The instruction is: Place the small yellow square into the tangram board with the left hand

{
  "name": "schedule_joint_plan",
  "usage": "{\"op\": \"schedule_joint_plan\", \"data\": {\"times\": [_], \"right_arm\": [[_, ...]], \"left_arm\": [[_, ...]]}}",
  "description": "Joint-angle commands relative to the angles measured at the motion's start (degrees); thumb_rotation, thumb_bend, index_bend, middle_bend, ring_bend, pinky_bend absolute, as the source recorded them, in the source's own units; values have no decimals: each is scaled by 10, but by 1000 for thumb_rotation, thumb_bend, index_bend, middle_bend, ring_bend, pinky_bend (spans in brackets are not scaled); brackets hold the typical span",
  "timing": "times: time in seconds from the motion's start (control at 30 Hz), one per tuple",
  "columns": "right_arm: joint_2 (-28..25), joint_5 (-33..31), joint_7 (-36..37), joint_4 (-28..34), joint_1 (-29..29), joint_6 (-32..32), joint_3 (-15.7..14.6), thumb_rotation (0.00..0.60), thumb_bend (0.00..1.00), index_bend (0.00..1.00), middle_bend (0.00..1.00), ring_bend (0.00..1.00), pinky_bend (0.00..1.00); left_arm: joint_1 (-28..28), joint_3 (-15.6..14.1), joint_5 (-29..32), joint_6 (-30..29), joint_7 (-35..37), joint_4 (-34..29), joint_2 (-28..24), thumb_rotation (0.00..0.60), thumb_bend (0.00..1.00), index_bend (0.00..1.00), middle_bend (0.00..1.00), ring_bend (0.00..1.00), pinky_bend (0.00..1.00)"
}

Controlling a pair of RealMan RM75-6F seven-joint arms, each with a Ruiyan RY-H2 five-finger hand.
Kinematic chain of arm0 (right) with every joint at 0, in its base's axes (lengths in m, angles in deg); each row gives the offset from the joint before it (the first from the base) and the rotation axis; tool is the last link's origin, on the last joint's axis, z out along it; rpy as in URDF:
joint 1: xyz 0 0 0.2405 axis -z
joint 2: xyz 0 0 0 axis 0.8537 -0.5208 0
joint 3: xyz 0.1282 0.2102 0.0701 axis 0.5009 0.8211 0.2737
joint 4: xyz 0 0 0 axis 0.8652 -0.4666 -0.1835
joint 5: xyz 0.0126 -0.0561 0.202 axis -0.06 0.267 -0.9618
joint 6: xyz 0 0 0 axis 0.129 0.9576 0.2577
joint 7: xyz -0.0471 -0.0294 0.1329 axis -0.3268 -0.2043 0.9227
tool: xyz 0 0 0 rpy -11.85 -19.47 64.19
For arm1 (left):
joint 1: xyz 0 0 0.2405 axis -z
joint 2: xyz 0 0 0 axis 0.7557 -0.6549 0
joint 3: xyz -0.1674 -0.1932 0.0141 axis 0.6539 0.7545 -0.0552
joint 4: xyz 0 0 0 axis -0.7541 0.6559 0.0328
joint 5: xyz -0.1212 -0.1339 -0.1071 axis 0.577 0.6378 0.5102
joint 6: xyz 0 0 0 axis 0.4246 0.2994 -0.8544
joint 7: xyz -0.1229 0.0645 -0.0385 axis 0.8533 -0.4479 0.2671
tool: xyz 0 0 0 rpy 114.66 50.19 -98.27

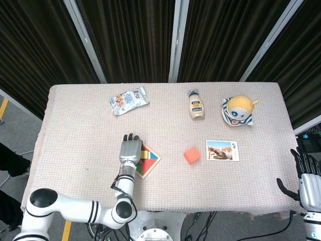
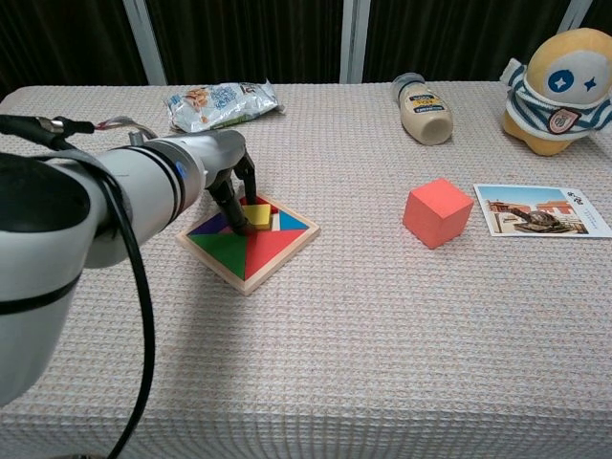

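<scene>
My left hand [image 2: 229,177] pinches the small yellow square [image 2: 255,214] over the tangram board [image 2: 247,237], left of the table's [image 1: 75,125] middle. My right hand [image 1: 307,176] hangs released past the right edge.

tangram board [image 2: 247,241] lower left of centre; cube [image 2: 438,212] right of it, postcard [image 2: 538,210] further right.

table cover [image 2: 316,363]: woven cloth, matt, with a coarse waffle texture
puzzle board [image 2: 247,241]: pale bare wood frame; smooth painted pieces
red cube [image 2: 437,212]: matt and smooth
snack bag [image 2: 220,102]: shiny crinkled foil
bottle [image 2: 422,107]: glossy plastic
toy [image 2: 557,91]: soft plush
card [image 2: 539,210]: smooth printed paper
left hand [image 1: 130,149]: satin grey metal look
curtains [image 1: 135,35]: dark pleated cloth
</scene>
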Motion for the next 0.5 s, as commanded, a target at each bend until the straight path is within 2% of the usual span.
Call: {"op": "schedule_joint_plan", "data": {"times": [0.03,0.5], "right_arm": [[0,-1,0,0,0,-1,0,600,192,0,0,0,0],[0,-8,6,-4,0,-8,0,600,192,0,0,0,0]], "left_arm": [[0,1,0,1,0,1,0,600,317,524,155,0,0],[1,4,-6,11,3,10,6,600,316,495,166,0,0]]}}
